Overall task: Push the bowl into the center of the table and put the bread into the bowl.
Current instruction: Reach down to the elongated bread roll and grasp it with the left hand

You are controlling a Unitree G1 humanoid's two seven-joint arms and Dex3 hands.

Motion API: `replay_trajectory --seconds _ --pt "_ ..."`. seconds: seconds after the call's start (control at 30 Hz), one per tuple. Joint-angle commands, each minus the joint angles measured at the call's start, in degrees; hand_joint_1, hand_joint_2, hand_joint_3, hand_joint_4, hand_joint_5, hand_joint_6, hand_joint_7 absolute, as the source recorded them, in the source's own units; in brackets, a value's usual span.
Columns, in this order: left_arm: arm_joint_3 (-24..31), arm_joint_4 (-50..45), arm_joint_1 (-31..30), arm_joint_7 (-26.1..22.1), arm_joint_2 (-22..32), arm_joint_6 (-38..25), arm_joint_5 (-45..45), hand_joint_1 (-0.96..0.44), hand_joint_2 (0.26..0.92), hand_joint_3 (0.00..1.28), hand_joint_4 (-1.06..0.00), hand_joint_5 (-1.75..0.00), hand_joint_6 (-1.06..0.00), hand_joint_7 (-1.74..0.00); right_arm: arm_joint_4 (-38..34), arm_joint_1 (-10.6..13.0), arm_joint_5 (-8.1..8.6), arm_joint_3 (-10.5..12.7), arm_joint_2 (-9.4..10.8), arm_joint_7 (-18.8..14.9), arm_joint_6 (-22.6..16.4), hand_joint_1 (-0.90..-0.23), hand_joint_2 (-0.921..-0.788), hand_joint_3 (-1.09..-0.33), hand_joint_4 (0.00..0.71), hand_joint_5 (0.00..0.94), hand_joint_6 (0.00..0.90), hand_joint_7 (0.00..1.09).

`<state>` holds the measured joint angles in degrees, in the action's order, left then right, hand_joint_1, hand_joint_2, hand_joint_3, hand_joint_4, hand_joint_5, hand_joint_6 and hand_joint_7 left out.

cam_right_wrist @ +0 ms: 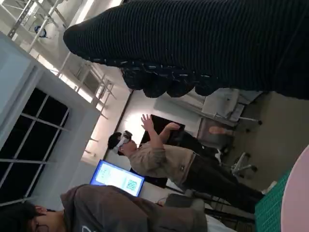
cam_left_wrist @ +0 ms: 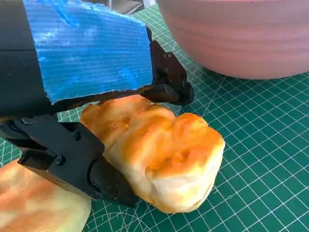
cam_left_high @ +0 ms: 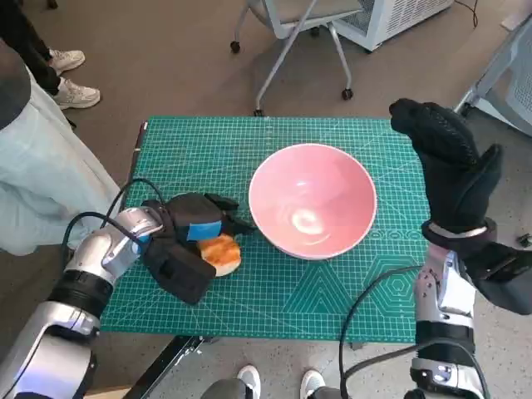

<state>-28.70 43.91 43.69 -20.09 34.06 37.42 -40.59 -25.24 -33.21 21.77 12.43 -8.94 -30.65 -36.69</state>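
Note:
The pink bowl (cam_left_high: pixel 312 212) stands upright on the green cutting mat (cam_left_high: pixel 208 141), slightly right of the mat's middle, with nothing in it. A golden bread roll (cam_left_high: pixel 223 252) lies on the mat just left of the bowl. My left hand (cam_left_high: pixel 187 237) grips the roll. In the left wrist view its fingers (cam_left_wrist: pixel 166 82) lie over the bread (cam_left_wrist: pixel 164 154) and its thumb presses the side, with the bowl's wall (cam_left_wrist: pixel 241 38) close behind. My right hand (cam_left_high: pixel 453 166) is raised beside the bowl's right side, fingers up, holding nothing. The glove (cam_right_wrist: pixel 193 38) covers the upper part of the right wrist view.
A person in pale clothing (cam_left_high: pixel 41 183) stands close to the table's left edge. An office chair (cam_left_high: pixel 291 33) and a white unit sit beyond the far edge. Shoes (cam_left_high: pixel 274 382) show at the near edge. Two people (cam_right_wrist: pixel 164 159) appear in the right wrist view.

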Motion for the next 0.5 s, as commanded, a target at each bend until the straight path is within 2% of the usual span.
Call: replay_trajectory --seconds 0.03,0.07,0.1,0.13,0.2,0.3,0.5 --pt "-1.43 2.28 0.31 0.7 -0.82 1.11 -0.96 -0.03 0.741 0.01 -0.32 0.0 -0.44 0.0 -0.45 0.99 0.17 0.12 -0.49 -0.4 0.41 -0.688 -0.921 -0.74 0.179 0.001 0.166 0.31" --pt "-1.8 3.52 0.51 1.21 -1.34 1.59 -1.1 -0.02 0.777 0.02 -0.39 -0.23 -0.48 -0.23 -0.15 1.12 0.22 0.13 -0.56 -0.35 0.61 -0.688 -0.921 -0.74 0.179 0.001 0.167 0.31" --pt "-2.07 4.51 0.69 1.62 -1.6 2.22 -1.12 -0.01 0.829 0.05 -0.49 -0.58 -0.53 -0.57 -0.01 1.21 0.29 0.17 -0.62 -0.36 0.72 -0.687 -0.921 -0.739 0.179 0.001 0.167 0.31" --pt "-2.26 5.17 0.85 1.92 -1.73 2.68 -1.12 -0.01 0.862 0.05 -0.57 -0.79 -0.58 -0.76 0.05 1.26 0.32 0.2 -0.65 -0.37 0.76 -0.687 -0.921 -0.738 0.18 0.002 0.168 0.31" --pt "-2.49 6.01 1.18 2.43 -1.58 3.71 -1.06 0.0 0.887 0.04 -0.65 -0.97 -0.63 -0.92 0.01 1.28 0.41 0.24 -0.7 -0.45 0.77 -0.687 -0.921 -0.737 0.18 0.002 0.169 0.31" --pt "-2.8 6.98 1.68 2.96 -1.46 4.7 -1.0 0.0 0.903 0.03 -0.71 -1.08 -0.68 -1.02 0.0 1.26 0.47 0.26 -0.72 -0.47 0.83 -0.689 -0.921 -0.735 0.181 0.002 0.169 0.31" --pt "-3.35 8.11 2.26 3.64 -1.46 5.52 -0.95 0.0 0.909 0.03 -0.74 -1.12 -0.71 -1.07 -0.01 1.26 0.55 0.21 -0.76 -0.48 0.84 -0.69 -0.921 -0.733 0.181 0.002 0.168 0.3"
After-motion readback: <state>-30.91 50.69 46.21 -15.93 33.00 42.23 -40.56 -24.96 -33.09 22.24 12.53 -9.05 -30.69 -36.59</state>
